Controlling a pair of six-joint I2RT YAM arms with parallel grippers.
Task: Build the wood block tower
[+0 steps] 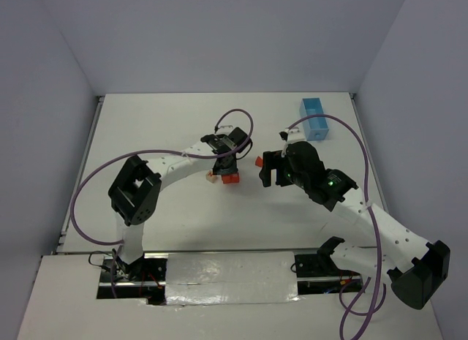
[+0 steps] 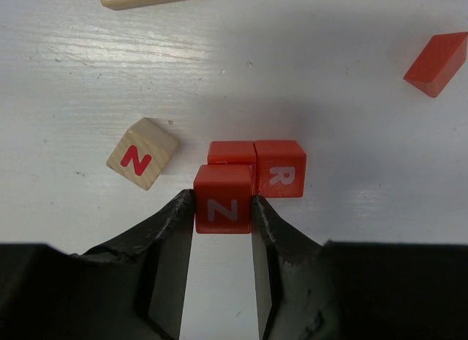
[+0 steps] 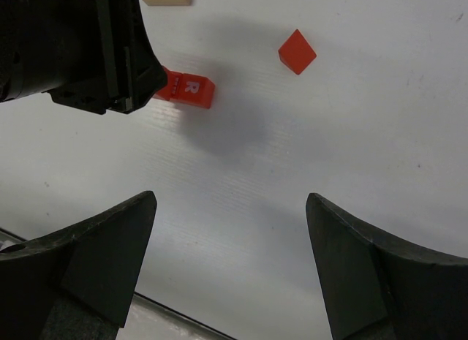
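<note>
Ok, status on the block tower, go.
Left pincer shut on a red block, beside the red R block. Right pincer open, empty. Tan N block near, not blocking.

Pale lavender walls [image 1: 219,40] are enclosing three sides | white counter [image 1: 161,121] is catching soft, even light

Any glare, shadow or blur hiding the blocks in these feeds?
Top external: glare only on the shiny strip by the arm bases; blocks tiny. Left wrist: sharp, soft shadow on the table, letters on the red Z block and red R block legible. Right wrist: the left arm covers the stack beside the red R block.
</note>
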